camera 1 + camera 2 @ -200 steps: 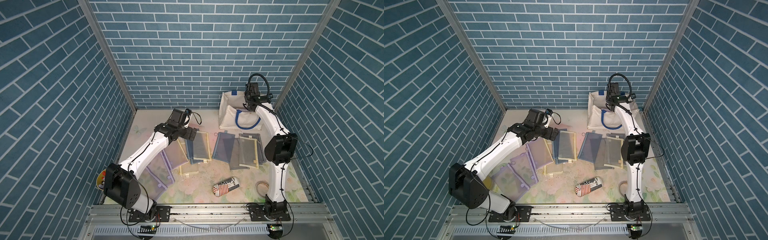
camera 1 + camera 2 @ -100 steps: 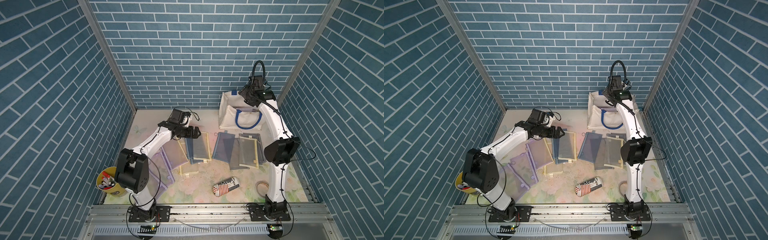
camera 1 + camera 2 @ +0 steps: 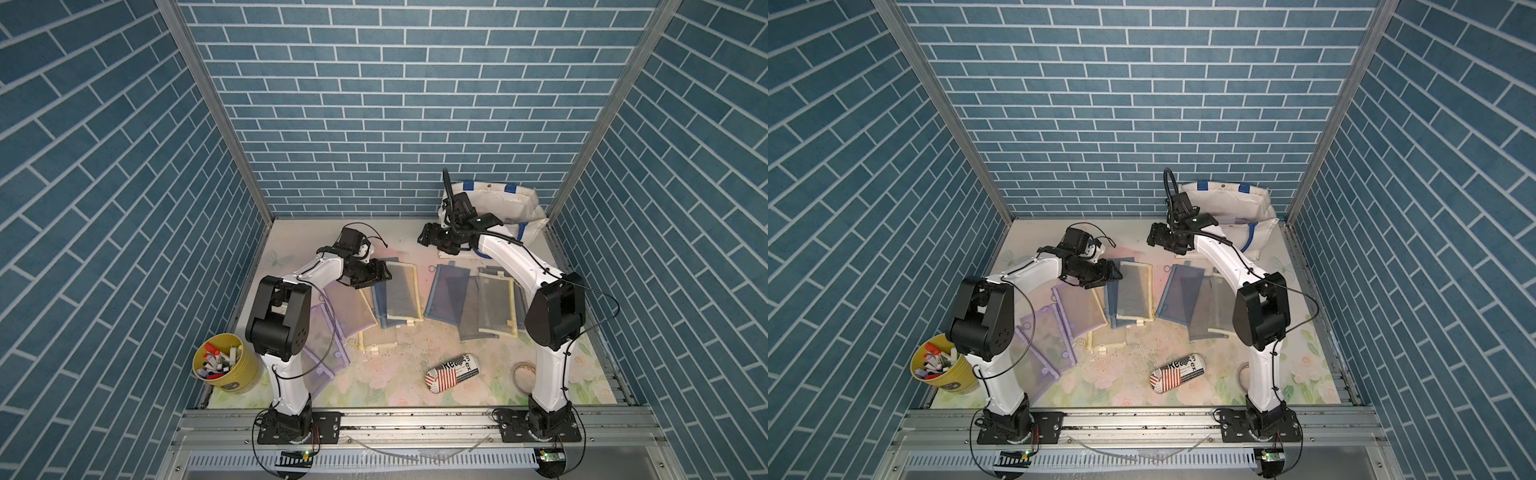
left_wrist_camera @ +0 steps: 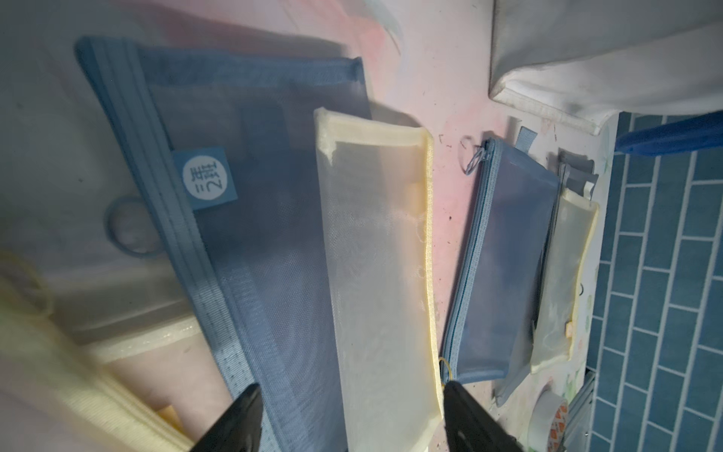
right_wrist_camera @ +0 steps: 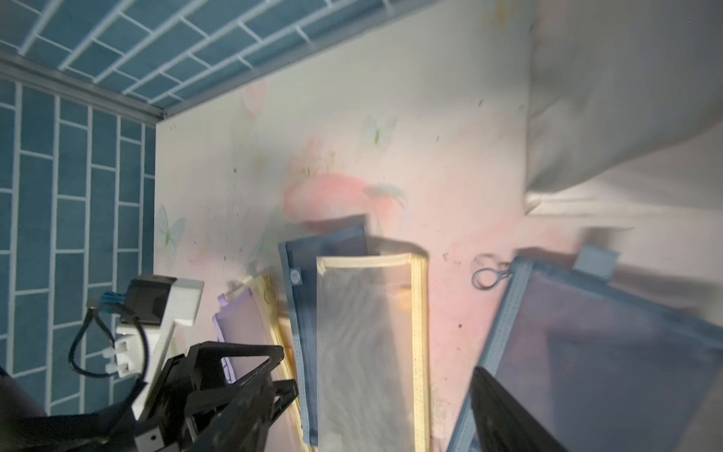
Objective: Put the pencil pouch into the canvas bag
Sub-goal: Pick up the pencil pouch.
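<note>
Several flat mesh pencil pouches lie on the table. A yellow-edged pouch (image 3: 401,291) (image 4: 375,254) rests on a blue pouch (image 3: 379,305) (image 4: 254,219). My left gripper (image 3: 380,272) (image 3: 1111,274) (image 4: 352,411) is low over their far end. It is open, with one fingertip (image 4: 244,415) on the blue pouch's side and the other beside the yellow edge. The off-white canvas bag (image 3: 503,203) (image 3: 1229,201) with blue handles stands at the back right. My right gripper (image 3: 426,237) (image 3: 1152,239) (image 5: 385,383) hangs open and empty, just left of the bag.
A second group of blue, grey and yellow pouches (image 3: 473,295) lies to the right, under the right arm. Purple pouches (image 3: 328,332) lie near the left arm. A yellow cup of markers (image 3: 226,370), a newsprint-patterned pouch (image 3: 453,372) and a tape roll (image 3: 521,374) sit near the front.
My right gripper has swung from over the canvas bag to the left and down, out in front of it. The left arm's elbow has folded back while its gripper stays at the pouches' far end.
</note>
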Available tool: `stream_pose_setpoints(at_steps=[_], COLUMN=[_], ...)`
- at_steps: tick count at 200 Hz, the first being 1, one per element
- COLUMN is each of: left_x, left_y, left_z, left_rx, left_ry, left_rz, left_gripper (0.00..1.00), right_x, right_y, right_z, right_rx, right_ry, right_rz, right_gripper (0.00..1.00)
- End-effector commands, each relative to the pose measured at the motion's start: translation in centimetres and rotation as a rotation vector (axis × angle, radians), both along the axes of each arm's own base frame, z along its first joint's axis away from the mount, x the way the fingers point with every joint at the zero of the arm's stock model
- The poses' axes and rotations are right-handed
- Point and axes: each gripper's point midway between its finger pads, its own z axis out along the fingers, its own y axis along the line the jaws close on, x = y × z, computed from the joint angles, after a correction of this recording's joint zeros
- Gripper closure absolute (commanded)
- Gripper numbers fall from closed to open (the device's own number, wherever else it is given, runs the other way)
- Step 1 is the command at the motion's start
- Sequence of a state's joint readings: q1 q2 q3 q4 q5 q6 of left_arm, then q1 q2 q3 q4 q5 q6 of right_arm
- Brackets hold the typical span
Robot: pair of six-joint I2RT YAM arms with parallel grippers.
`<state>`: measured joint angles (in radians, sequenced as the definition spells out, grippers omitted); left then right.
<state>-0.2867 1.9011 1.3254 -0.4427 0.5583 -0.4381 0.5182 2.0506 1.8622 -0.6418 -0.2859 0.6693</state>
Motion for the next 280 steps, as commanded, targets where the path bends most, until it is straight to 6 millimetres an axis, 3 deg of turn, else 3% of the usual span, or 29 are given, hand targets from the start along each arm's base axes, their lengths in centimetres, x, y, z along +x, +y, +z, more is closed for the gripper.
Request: stream_pose_setpoints(at_steps=[1, 43, 51, 54, 62, 118, 145, 183, 194, 197, 216, 243, 264, 280], left_x=[0.6, 0.4, 0.4, 0.4, 0.4, 0.0, 0.1, 0.2, 0.4, 0.4, 0.7, 0.0, -0.3, -0.3], left_y=[-0.9, -2.2, -2.4, -2.5, -2.7, -5.7, -6.4, -6.3, -6.2, -6.1, -6.0, -6.2, -6.3, -6.3], left_z=[0.2, -0.9, -1.2, -1.3, -1.5, -2.1, -1.7, 0.1, 0.9, 1.3, 4.0, 9.3, 13.0, 15.6], left_rx=[-0.042, -0.075, -0.083, -0.087, -0.101, -0.160, -0.186, -0.191, -0.204, -0.208, -0.259, -0.357, -0.468, -0.540], left_ry=[-0.005, 0.017, 0.022, 0.024, 0.029, 0.021, 0.010, -0.033, -0.051, -0.059, -0.120, -0.235, -0.286, -0.330], left_rz=[-0.002, -0.013, -0.009, -0.009, -0.003, -0.012, -0.005, -0.009, -0.012, -0.012, -0.022, -0.070, -0.085, -0.097], left_gripper=[0.32, 0.43, 0.44, 0.44, 0.45, 0.49, 0.64, 1.00, 1.00, 1.00, 1.00, 1.00, 1.00, 1.00], right_x=[-0.7, -2.1, -2.3, -2.5, -2.6, -3.6, -3.8, -3.6, -3.5, -3.2, -2.8, -1.4, -1.5, -2.3], right_y=[2.6, 3.6, 3.7, 3.6, 3.5, 3.9, 3.9, 3.4, 2.8, 2.7, 1.4, -0.2, 0.1, 0.2], right_z=[-1.7, -8.1, -8.6, -10.1, -11.2, -15.3, -15.4, -13.1, -12.7, -11.3, -8.4, -2.3, 3.0, 5.9], right_rx=[0.144, 0.212, 0.218, 0.207, 0.203, 0.242, 0.266, 0.299, 0.307, 0.319, 0.289, 0.364, 0.515, 0.600], right_ry=[0.094, 0.247, 0.263, 0.291, 0.308, 0.402, 0.405, 0.363, 0.358, 0.333, 0.275, 0.129, 0.027, -0.027], right_rz=[0.071, 0.071, 0.073, 0.068, 0.065, 0.037, 0.032, 0.025, 0.010, 0.012, 0.017, 0.025, 0.112, 0.165], right_gripper=[0.24, 0.29, 0.31, 0.31, 0.32, 0.40, 0.40, 0.40, 0.40, 0.40, 0.39, 0.38, 0.39, 0.38])
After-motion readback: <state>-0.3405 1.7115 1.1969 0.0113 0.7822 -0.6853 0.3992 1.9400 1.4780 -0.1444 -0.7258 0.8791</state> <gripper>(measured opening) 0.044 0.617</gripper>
